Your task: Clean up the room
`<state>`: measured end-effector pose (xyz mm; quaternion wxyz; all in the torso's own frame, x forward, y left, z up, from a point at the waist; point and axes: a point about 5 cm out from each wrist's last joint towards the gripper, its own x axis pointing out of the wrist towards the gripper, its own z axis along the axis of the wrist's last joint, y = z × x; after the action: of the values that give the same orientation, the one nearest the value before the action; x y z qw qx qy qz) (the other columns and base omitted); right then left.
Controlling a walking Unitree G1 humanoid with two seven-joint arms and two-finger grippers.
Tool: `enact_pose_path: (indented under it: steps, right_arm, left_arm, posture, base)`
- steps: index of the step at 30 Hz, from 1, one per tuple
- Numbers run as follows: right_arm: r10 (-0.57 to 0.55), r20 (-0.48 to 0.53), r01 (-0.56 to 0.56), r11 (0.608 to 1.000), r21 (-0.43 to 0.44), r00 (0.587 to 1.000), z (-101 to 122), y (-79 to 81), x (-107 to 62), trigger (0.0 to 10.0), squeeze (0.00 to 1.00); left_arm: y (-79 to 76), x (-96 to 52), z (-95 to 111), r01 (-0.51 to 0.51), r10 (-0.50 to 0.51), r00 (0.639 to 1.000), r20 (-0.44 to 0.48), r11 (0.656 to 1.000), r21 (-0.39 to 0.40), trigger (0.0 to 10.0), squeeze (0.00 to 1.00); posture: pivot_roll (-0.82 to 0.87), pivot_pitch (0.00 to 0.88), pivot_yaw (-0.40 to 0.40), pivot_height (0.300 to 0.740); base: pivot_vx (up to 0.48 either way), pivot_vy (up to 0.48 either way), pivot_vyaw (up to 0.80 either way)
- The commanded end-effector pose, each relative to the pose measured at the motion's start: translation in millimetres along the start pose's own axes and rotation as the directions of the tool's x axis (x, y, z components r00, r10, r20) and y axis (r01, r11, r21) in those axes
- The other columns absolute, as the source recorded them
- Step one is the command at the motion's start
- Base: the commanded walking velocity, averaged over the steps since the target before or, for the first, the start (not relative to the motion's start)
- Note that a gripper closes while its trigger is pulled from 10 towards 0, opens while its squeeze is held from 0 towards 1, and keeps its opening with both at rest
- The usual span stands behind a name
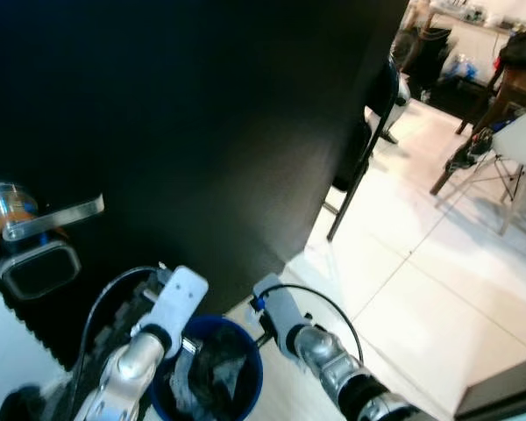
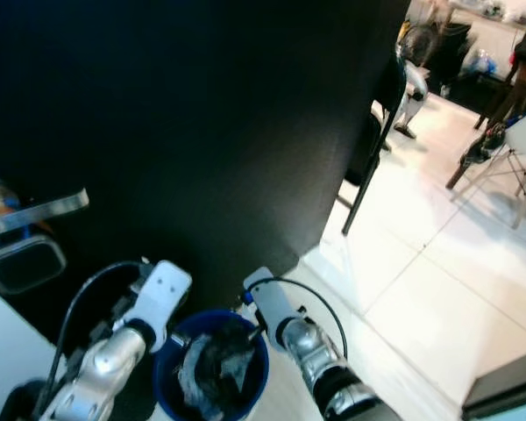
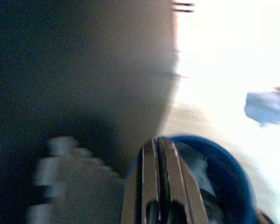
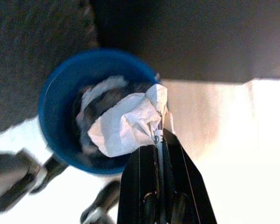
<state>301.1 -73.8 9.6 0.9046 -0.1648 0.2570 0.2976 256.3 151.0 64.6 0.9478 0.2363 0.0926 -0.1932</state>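
the blue bin [image 1: 245, 373] hangs low between the two arms, stuffed with crumpled trash. the left gripper [image 3: 161, 154] hovers above it, fingers pressed together. the right gripper [image 4: 159, 140] pinches a white crumpled paper [image 4: 126, 123] over the bin's mouth. behind stands a black door [image 1: 202, 132] with a silver handle [image 1: 48, 219]; farther off, white floor tiles [image 1: 421, 281] and a chair [image 1: 517, 149].

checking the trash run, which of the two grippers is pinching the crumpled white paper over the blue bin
The right gripper: its black fingers are shut on the crumpled white paper above the round blue bin. The left gripper is shut and holds nothing.
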Motion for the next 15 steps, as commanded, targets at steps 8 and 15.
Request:
enact_pose_path:
  steps: [8, 15]
  right_arm:
    - [0.032, -0.008, -0.032, 0.999, 0.043, 0.999, 2, 23.1, 7.4, 10.0, 0.0]
    - [0.029, 0.08, -0.045, 0.979, 0.2, 0.996, 31, 34.2, 15.2, 10.0, 0.0]
  left_arm:
    - [6.2, -39.1, -9, 0.088, -0.082, 0.995, -0.048, 0.986, 0.142, 10.0, 0.0]
    - [19.8, -70.4, -12, 0.046, -0.03, 0.996, -0.088, 0.982, 0.184, 10.0, 0.0]
  posture:
    - [0.2, 0.366, -0.217, 0.74]
    - [0.23, 0.4, -0.238, 0.74]
  base:
    - [0.0, 0.0, 0.0]
    - [0.0, 0.0, 0.0]
